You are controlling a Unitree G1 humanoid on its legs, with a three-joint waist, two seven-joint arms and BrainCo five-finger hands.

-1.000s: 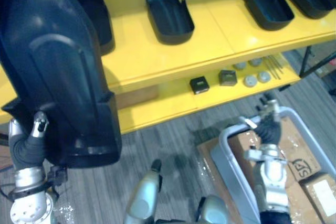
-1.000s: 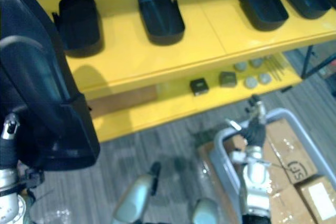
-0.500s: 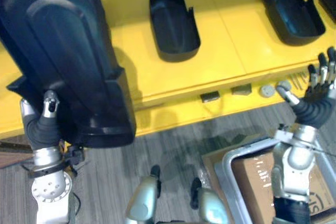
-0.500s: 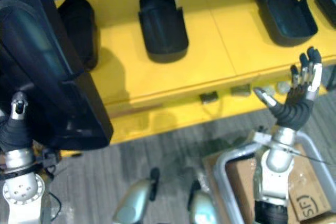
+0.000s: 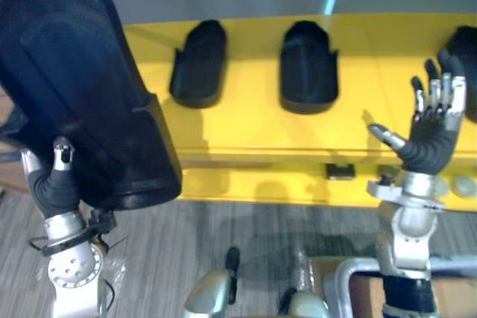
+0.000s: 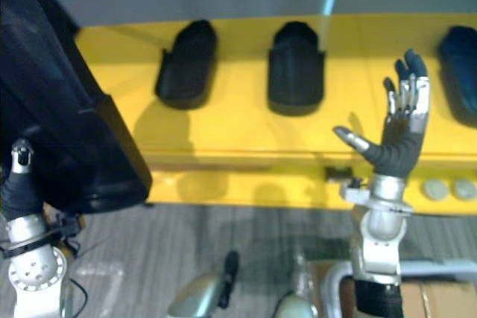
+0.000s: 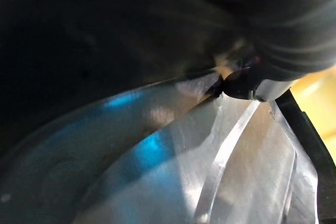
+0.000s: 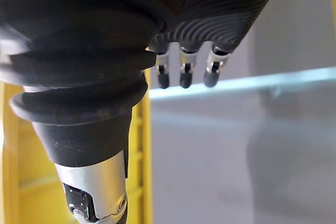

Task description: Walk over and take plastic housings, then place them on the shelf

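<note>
At shelf edge, right robot hand splayed, left robot hand apparently clamped on housing.

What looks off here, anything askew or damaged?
Nothing damaged or spilled. The left shelf housing lies slightly angled against its straight neighbour on the yellow shelf. The left hand grips the carried housing; the right hand is raised open, holding nothing.

shelf front strip bare | housings block rear | held housing screens left
</note>
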